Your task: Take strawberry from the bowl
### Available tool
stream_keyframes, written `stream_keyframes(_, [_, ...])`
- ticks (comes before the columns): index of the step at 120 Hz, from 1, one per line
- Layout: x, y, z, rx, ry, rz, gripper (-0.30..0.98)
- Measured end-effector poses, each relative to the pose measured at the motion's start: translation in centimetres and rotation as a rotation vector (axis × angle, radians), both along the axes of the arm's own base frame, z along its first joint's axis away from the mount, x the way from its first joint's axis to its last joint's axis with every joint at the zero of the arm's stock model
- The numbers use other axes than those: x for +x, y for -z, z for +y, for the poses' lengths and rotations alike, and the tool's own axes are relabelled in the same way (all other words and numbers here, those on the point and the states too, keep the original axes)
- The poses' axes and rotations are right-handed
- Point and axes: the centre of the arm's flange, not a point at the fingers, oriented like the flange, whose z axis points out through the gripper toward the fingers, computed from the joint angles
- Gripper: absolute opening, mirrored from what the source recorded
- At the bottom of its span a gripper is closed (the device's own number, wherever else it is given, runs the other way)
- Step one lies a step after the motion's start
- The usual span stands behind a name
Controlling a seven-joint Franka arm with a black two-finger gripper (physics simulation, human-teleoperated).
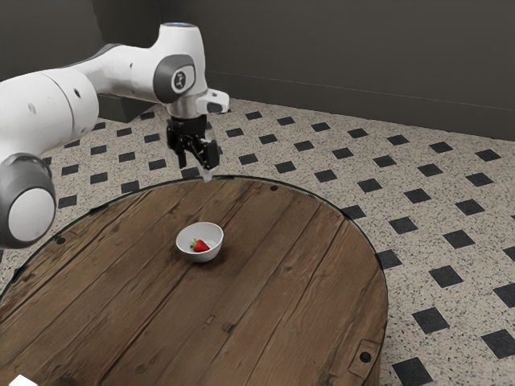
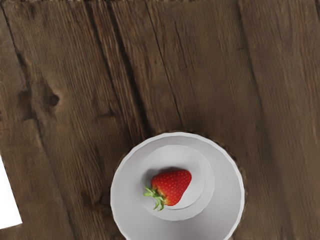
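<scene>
My black gripper (image 1: 195, 167) hangs above the table's far side in the exterior view, open, its two fingers apart with nothing between them. Lower down, a white bowl (image 1: 211, 252) stands upright on the wood, apart from the gripper. The red strawberry (image 1: 201, 246) lies inside it. From above, in the wrist view, the strawberry (image 2: 172, 186) rests on its side on the inner bottom of the bowl (image 2: 227, 195), its green leaves at one end.
The round wooden table (image 1: 273, 289) has a dark rim. A white object (image 1: 22, 380) is partly visible at the exterior view's lower left corner. A flat white shape (image 2: 7, 200) shows at the wrist view's edge. Speckled floor with dark tiles surrounds the table.
</scene>
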Motion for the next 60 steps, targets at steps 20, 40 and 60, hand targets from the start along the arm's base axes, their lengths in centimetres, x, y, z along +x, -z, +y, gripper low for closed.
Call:
stream_keyframes(20, [0.2,4.3,-1.6,0.02,0.147,0.001,0.69])
stream_keyframes(40, [-0.6,9.2,-1.5,0.02,0.206,0.034,0.64])
stream_keyframes(60, [-1.8,11.6,-1.1,0.005,0.218,0.053,0.5])
